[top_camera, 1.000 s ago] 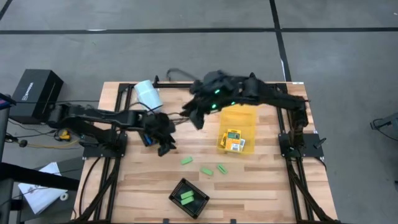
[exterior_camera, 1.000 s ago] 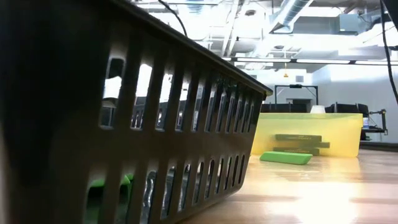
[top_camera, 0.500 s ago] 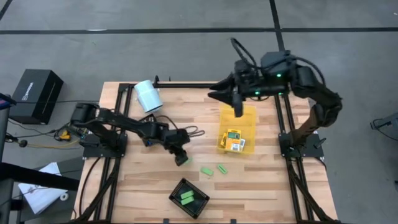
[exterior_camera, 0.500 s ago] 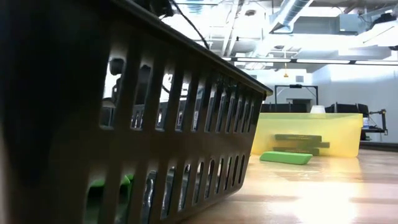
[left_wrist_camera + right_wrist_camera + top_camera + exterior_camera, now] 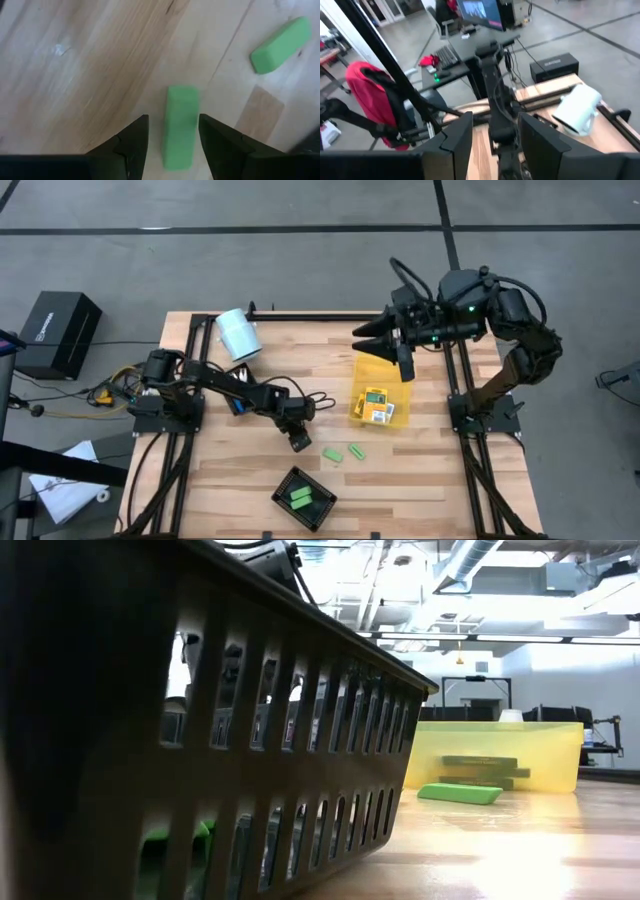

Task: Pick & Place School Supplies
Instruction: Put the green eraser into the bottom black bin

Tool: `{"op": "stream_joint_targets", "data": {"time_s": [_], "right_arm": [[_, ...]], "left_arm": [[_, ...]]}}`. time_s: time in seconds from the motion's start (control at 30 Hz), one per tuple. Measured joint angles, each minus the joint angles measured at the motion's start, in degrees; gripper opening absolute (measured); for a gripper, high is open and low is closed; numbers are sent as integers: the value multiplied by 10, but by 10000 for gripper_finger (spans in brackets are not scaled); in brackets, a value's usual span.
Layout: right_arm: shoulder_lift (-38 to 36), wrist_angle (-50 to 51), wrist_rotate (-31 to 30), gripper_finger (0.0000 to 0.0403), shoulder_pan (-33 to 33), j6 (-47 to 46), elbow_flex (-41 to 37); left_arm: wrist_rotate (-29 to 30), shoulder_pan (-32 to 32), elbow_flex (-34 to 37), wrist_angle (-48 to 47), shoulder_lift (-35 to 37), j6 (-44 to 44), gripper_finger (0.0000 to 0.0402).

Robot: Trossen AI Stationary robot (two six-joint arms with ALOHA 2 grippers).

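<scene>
No writing is legible; three green pieces [image 5: 331,453] lie loose, two in the black tray [image 5: 322,511]. Left gripper [image 5: 172,135] straddles one, fingers apart; right gripper [image 5: 492,131] spread, empty.

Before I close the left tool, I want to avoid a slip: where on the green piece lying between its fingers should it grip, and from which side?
Grip the green piece across its narrow width, on the two long flat sides near mid-length, coming straight down from above. It lies flat on the table and the left tool already straddles it, open, fingers parallel to its long sides.
</scene>
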State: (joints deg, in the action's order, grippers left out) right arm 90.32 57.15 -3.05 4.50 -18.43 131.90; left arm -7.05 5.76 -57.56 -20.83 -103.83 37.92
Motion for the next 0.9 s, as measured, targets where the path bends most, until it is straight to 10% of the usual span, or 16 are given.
{"op": "stream_joint_targets", "data": {"time_s": [0.9], "right_arm": [[0,1,34,152,-54,28,0]], "left_arm": [[-51,16,-1,-24,-32,-26,168]]}}
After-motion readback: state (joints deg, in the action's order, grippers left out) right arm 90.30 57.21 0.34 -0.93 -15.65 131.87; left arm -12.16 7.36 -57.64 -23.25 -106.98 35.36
